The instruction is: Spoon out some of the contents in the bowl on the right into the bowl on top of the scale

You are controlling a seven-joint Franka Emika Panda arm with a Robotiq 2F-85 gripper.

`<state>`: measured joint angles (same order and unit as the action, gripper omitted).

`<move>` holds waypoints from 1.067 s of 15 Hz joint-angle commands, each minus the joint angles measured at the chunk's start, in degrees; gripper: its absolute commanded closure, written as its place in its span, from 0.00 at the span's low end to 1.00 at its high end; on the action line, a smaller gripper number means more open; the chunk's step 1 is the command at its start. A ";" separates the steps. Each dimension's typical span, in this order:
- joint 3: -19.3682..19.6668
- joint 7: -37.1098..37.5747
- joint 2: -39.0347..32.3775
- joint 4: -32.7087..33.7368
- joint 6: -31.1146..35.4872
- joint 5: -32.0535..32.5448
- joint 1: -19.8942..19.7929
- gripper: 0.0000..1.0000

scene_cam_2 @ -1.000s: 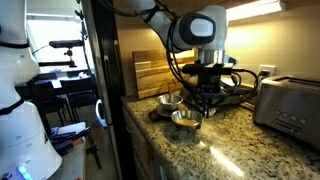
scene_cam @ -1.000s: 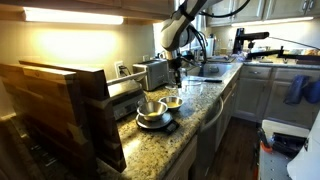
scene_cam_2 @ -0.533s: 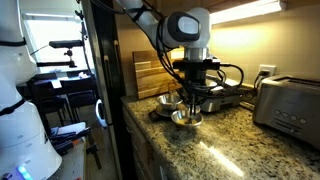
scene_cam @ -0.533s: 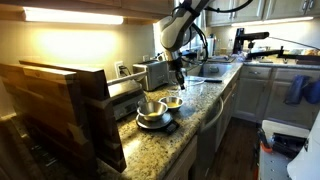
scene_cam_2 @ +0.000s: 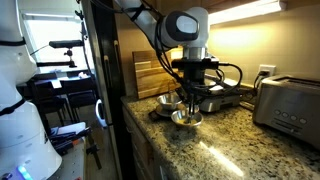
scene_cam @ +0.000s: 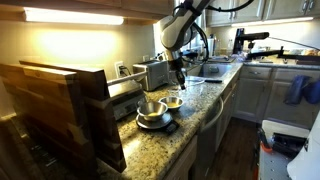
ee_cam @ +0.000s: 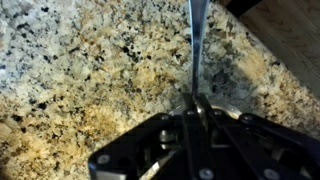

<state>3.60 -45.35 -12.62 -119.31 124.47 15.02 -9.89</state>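
A metal bowl [scene_cam: 150,107] stands on a dark scale [scene_cam: 158,123]; it also shows in an exterior view [scene_cam_2: 167,101]. A second metal bowl [scene_cam: 173,102] sits beside it on the counter and shows nearer the counter edge in an exterior view [scene_cam_2: 186,119]. My gripper [scene_cam: 178,78] hangs just above this second bowl [scene_cam_2: 190,100]. In the wrist view the gripper [ee_cam: 195,105] is shut on a thin metal spoon handle [ee_cam: 192,40] that runs straight out over the granite. The spoon's scoop is not visible; the bowls' contents look yellowish.
A toaster [scene_cam_2: 287,103] stands on the granite counter [scene_cam_2: 230,150]. Wooden cutting boards [scene_cam: 60,105] lean at one end, behind the scale. A second toaster-like appliance [scene_cam: 152,72] sits by the wall. The counter edge [scene_cam: 215,115] drops to the floor.
The arm shifted slightly and kept the gripper with the spoon over the bowl next to the scale. It has held still for the last half second.
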 commanded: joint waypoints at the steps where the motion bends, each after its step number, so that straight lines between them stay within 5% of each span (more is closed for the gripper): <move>1: 0.38 0.43 0.46 0.22 -1.86 4.31 1.79 0.97; 8: -0.77 1.16 -1.25 0.54 -9.11 20.48 7.33 0.97; 16: -2.23 10.13 -5.22 -0.80 -7.13 43.31 10.59 0.97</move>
<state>1.77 -39.12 -17.59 -119.13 117.39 51.78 -0.18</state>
